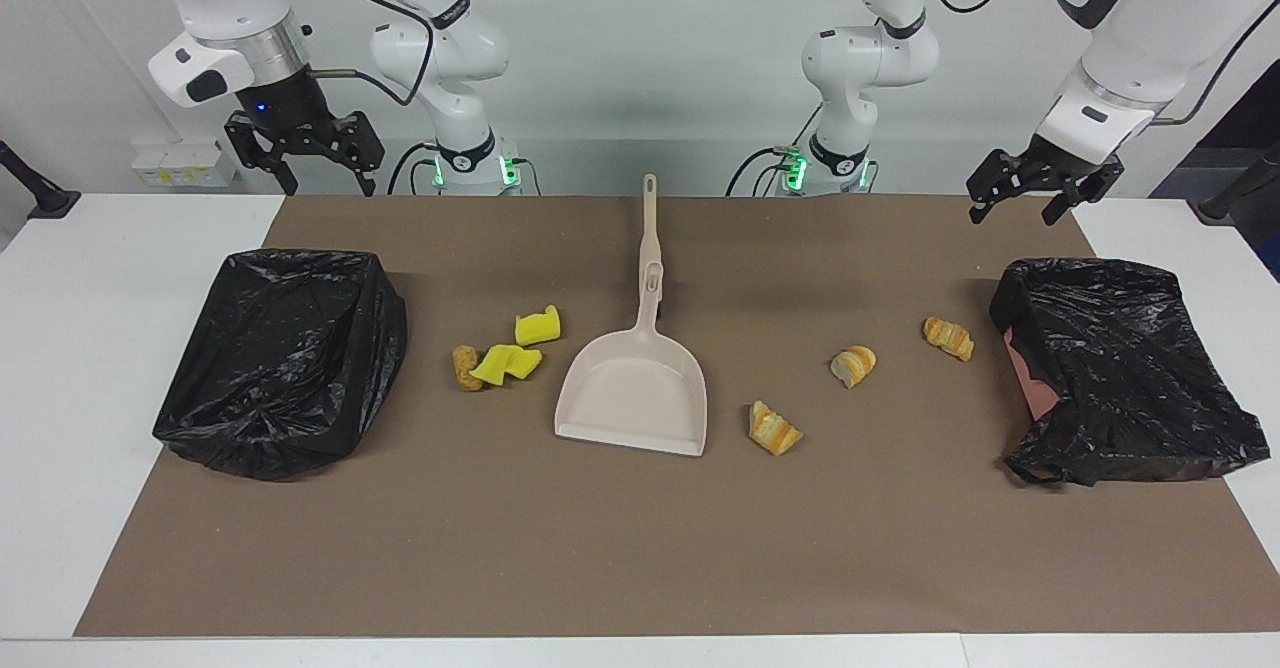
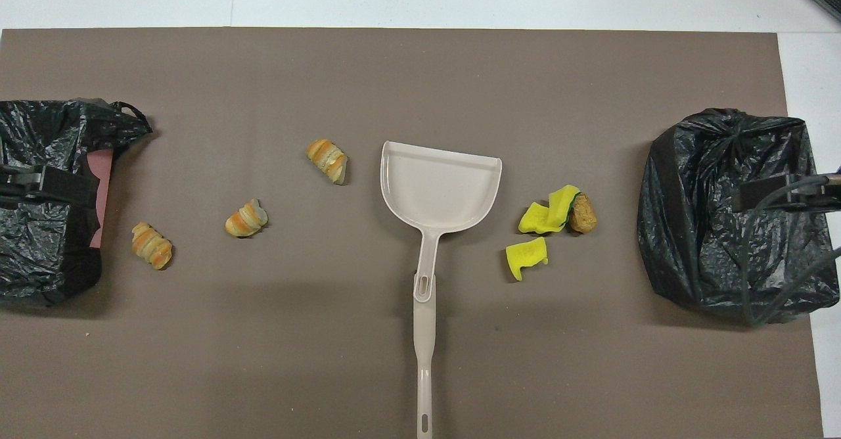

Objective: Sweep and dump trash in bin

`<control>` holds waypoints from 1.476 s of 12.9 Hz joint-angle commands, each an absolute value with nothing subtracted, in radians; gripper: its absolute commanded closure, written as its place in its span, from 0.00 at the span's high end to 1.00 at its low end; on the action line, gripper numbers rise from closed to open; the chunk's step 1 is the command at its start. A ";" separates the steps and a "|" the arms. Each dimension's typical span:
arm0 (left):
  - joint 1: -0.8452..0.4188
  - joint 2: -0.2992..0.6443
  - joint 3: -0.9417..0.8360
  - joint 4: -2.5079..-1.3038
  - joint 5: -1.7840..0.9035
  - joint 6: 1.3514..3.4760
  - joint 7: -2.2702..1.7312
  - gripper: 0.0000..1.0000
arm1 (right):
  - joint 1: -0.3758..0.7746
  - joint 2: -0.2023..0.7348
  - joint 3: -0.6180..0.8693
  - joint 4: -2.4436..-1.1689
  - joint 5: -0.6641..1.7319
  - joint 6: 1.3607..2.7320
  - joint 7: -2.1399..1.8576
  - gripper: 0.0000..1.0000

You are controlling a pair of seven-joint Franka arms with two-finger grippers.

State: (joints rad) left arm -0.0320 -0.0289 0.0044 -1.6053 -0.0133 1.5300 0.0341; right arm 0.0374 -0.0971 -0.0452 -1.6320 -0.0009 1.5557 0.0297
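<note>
Both arms up, trash untouched on the mat.

Left gripper and right gripper hang released, each over a black-bagged bin; bread chunks, yellow pieces and brown lump flank the empty dustpan.

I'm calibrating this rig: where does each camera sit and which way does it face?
Facing view: high across the table, looking at both arms; left gripper and right gripper hang open above the mat's edge.
Overhead view: above the robots' end, looking steeply down; only gripper tips show.
Shared: the dustpan, the scraps, both bins.
</note>
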 commanded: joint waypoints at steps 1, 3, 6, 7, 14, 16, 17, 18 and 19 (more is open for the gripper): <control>-0.026 -0.037 0.018 -1.614 -0.015 1.540 0.029 1.00 | 0.031 -0.124 -0.041 -1.664 0.015 1.569 0.048 1.00; -0.029 -0.037 0.017 -1.614 -0.015 1.540 0.029 1.00 | 0.031 -0.124 -0.041 -1.664 0.015 1.569 0.046 1.00; -0.029 -0.037 0.017 -1.614 -0.017 1.540 0.028 1.00 | 0.031 -0.124 -0.041 -1.664 0.015 1.569 0.046 1.00; -0.029 -0.037 0.017 -1.614 -0.017 1.540 0.031 1.00 | 0.031 -0.124 -0.041 -1.664 0.015 1.569 0.046 1.00; -0.146 -0.104 -0.005 -1.780 -0.029 1.561 0.064 1.00 | 0.023 -0.123 -0.044 -1.663 0.015 1.571 0.037 1.00; -0.224 -0.133 -0.009 -1.885 -0.040 1.647 0.069 1.00 | 0.023 -0.123 -0.044 -1.663 0.015 1.569 0.035 1.00; -0.273 -0.156 -0.009 -1.948 -0.041 1.696 0.060 1.00 | 0.023 -0.123 -0.046 -1.663 0.015 1.569 0.035 1.00; -0.322 -0.172 -0.009 -2.001 -0.044 1.736 0.055 1.00 | 0.023 -0.123 -0.046 -1.663 0.015 1.569 0.034 1.00; -0.363 -0.178 -0.009 -2.034 -0.048 1.762 0.052 1.00 | 0.021 -0.123 -0.046 -1.663 0.015 1.571 0.032 1.00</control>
State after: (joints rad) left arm -0.2874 -0.1030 -0.0262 -1.9112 -0.0383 1.6875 0.0548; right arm 0.0331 -0.0971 -0.0482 -1.6326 -0.0009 1.5557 0.0297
